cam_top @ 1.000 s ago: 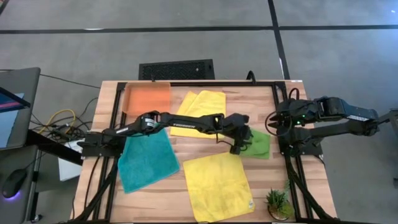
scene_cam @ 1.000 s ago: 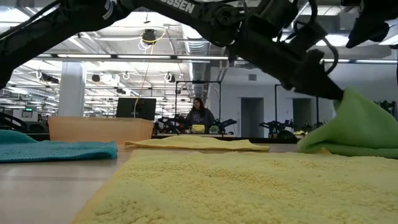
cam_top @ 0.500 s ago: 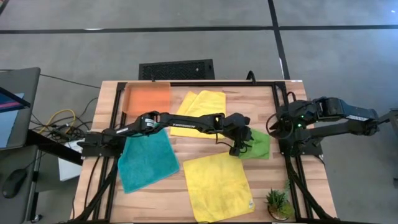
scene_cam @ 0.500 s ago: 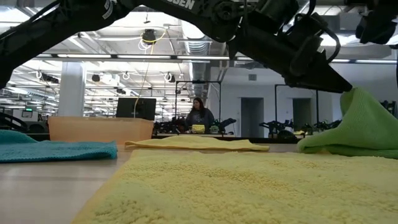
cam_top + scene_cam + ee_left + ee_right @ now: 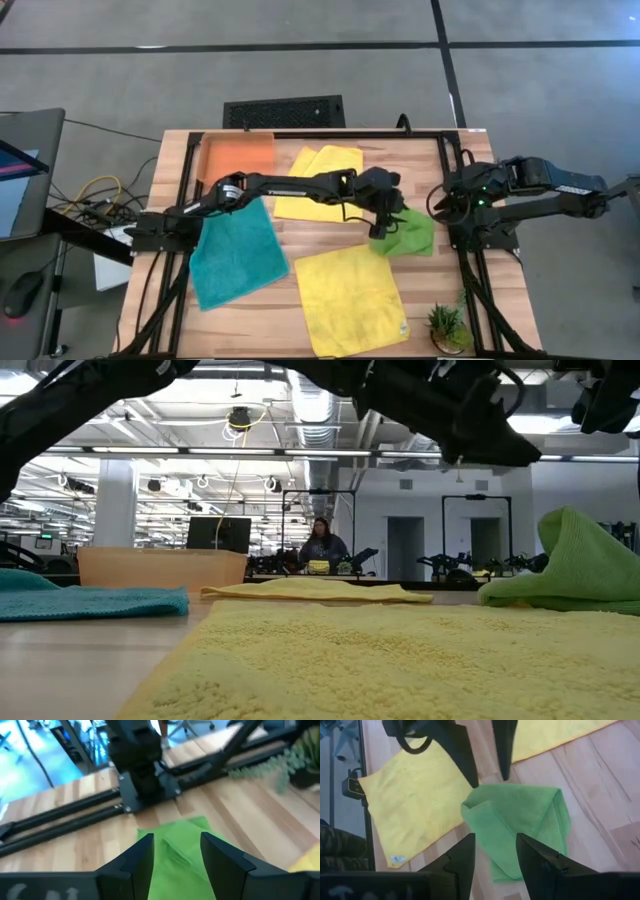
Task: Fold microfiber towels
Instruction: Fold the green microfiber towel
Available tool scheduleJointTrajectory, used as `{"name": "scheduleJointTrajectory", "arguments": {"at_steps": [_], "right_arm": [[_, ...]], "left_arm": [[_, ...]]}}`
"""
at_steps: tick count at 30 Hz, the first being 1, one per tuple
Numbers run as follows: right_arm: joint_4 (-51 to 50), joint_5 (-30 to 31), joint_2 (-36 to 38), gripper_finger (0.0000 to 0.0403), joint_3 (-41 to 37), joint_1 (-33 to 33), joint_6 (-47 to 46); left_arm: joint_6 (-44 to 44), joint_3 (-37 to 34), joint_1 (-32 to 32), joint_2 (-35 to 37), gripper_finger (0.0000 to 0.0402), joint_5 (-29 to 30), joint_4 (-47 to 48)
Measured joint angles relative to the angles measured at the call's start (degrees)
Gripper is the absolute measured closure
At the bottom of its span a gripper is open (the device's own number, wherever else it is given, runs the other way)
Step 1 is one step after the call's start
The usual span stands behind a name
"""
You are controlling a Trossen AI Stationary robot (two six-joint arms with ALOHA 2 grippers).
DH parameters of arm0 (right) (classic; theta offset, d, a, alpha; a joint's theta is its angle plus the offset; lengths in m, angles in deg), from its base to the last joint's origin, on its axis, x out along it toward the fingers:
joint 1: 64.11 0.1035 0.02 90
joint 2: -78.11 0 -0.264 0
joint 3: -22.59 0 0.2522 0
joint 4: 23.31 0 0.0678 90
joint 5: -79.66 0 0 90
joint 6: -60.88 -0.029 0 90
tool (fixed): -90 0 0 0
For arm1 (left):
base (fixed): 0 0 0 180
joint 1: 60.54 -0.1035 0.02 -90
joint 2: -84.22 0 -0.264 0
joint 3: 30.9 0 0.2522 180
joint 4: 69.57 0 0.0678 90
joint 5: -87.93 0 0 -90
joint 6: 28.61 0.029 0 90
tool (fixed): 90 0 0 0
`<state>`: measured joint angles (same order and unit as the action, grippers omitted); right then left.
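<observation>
I see the tray [image 5: 238,157] in the table's [image 5: 300,310] far left corner. Right of it lies a folded towel [image 5: 320,180]. Another towel [image 5: 232,252] lies before the tray, a third [image 5: 350,297] at front centre, and a plant [image 5: 446,327] in the front right corner.

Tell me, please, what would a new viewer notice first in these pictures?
First, the long dark left arm reaching across the wooden table, its left gripper open just above the crumpled lime green microfiber towel near the right side. Around it lie a flat yellow square towel at the near edge and a teal towel on the left.
</observation>
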<state>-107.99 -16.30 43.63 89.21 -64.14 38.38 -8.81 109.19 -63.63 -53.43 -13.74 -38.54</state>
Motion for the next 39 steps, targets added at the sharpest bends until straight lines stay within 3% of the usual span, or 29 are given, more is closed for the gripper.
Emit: {"name": "scheduleJointTrajectory", "arguments": {"at_steps": [8, 16, 23, 26, 30, 34, 39], "right_arm": [[2.0, -0.1, -0.84, 0.0237, -0.02, 0.0, 0.36], [7.04, -0.85, -8.09, 0.0237, -0.02, 0.0, 4.8], [7.38, -11.25, -18.57, 0.0237, -0.04, -3.45, -0.64], [7.35, -11.84, -22.93, 0.0237, -0.07, -4.39, -1.83], [7.51, -11.31, -26.96, 0.0237, -0.07, -4.65, 0.09], [7.54, -9.43, -27.01, 0.0237, -0.07, -4.08, 0.47], [7.39, -8.87, -23.87, 0.0237, -0.02, -4.12, -0.86]], "left_arm": [[-2.69, 0.01, -1.57, 4.19, 0.0246, 4.95, 13.11], [-5.91, -0.03, -4.82, 8.07, 0.0246, 5.5, 25.31], [-7.55, -0.08, -6.54, 12.12, 0.0246, 5.5, 31.73], [-9.05, -0.03, -6.78, 13.74, 0.0246, 5.49, 34.04], [-14.83, -0.06, -6.76, 14.48, 0.0246, 4.7, 38.04], [-24.82, -3.75, -6.78, 13.96, 0.0246, 0.07, 38.16], [-38.97, -11.46, -6.78, 11.71, 0.0246, -5.08, 26.56]]}}
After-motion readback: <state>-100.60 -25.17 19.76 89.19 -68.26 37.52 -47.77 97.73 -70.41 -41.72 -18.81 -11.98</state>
